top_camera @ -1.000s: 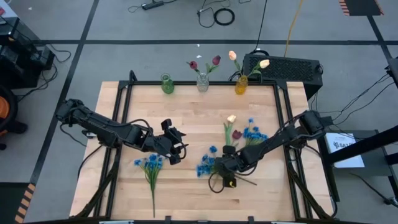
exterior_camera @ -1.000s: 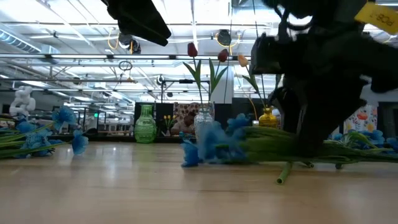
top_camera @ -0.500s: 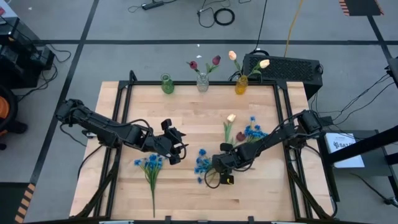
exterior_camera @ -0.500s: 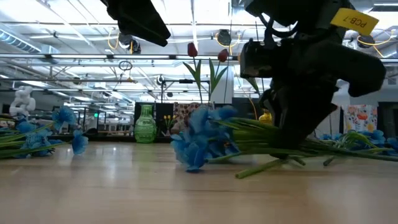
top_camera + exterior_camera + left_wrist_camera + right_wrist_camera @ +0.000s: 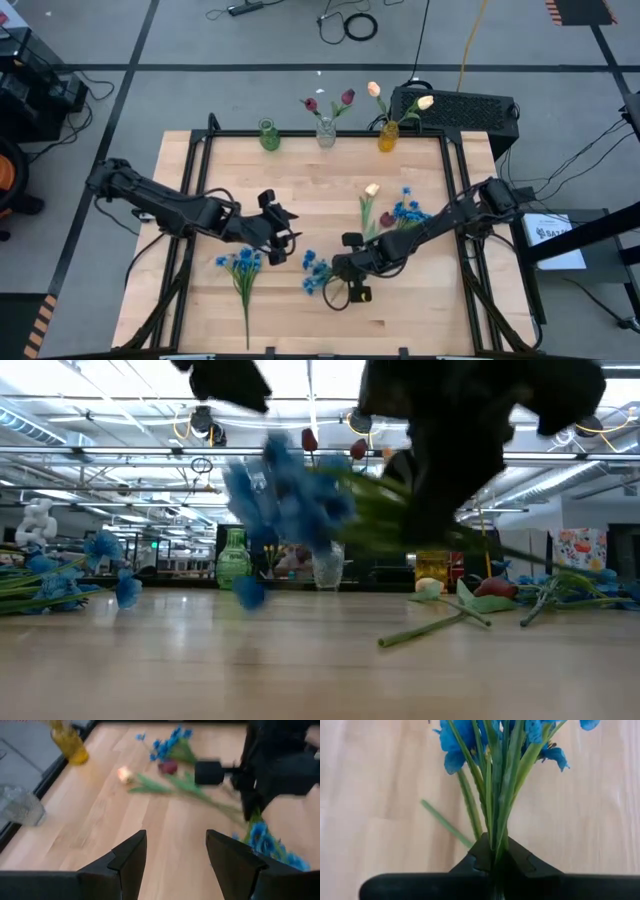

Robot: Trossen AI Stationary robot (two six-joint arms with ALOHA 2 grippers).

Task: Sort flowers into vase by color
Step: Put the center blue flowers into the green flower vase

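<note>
3 vases [image 5: 326, 133] along table's [image 5: 300, 330] far edge, flowers [image 5: 240, 266] scattered nearer

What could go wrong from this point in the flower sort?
The right gripper pinches the bunch of blue flowers with thin green stems low down; stems might slip or splay. The blossoms hang near the open left gripper, so a swing may snag.

No legible text, label, brand, number or sign is found in any of the four views except the high one, which shows a white sign with lettering at the right.
</note>
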